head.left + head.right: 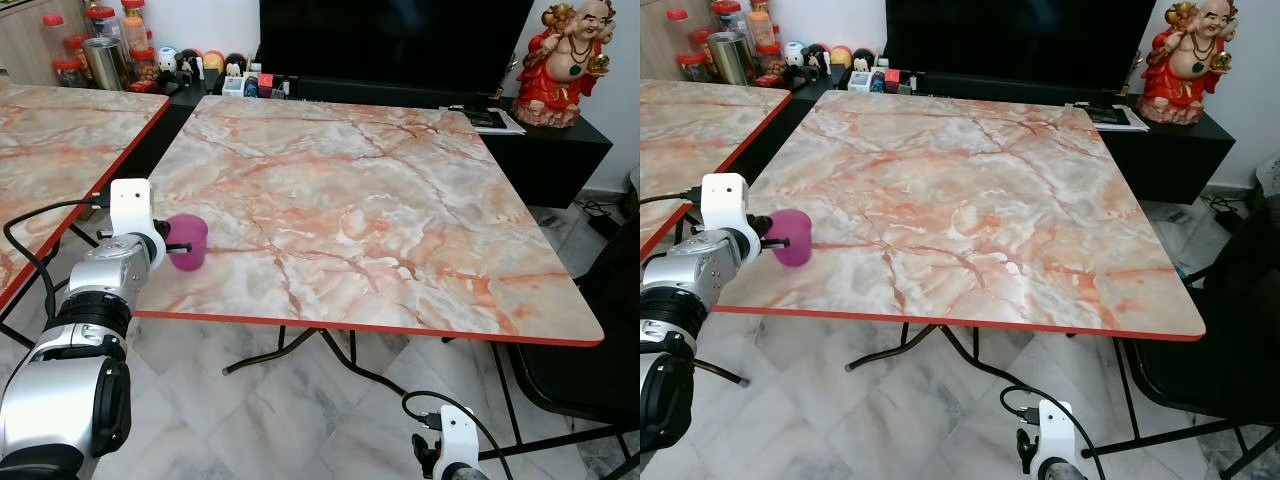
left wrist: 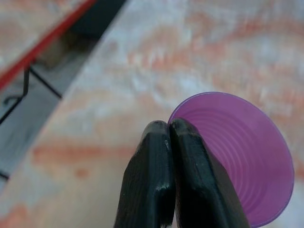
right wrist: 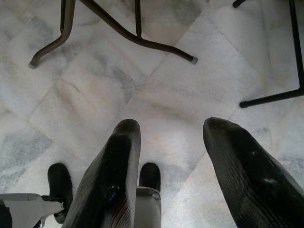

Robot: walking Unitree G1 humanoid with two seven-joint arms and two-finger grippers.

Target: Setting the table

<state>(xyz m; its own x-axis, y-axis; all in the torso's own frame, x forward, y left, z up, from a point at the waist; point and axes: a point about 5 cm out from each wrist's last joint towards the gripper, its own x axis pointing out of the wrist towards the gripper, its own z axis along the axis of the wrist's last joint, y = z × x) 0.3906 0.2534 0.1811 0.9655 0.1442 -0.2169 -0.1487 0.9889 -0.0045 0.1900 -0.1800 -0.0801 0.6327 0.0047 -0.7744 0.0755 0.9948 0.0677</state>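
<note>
The left gripper (image 2: 168, 130) is clamped on the rim of the cup (image 1: 187, 242) (purple, upright) over the table's (image 1: 380, 210) near-left corner. The right gripper (image 3: 173, 130) hangs low, fingers apart, above the floor (image 3: 156, 95).

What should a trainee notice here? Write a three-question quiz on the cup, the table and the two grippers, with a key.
1. True or false: the left gripper has its jaws pinched on the rim of the purple cup.
2. Where is the cup?
A. on the floor
B. at the near left corner of the marble table
C. beside the red statue
3. Fill in: the right gripper hangs with jaws open over the ____.

Key:
1. True.
2. B.
3. Floor.
</note>
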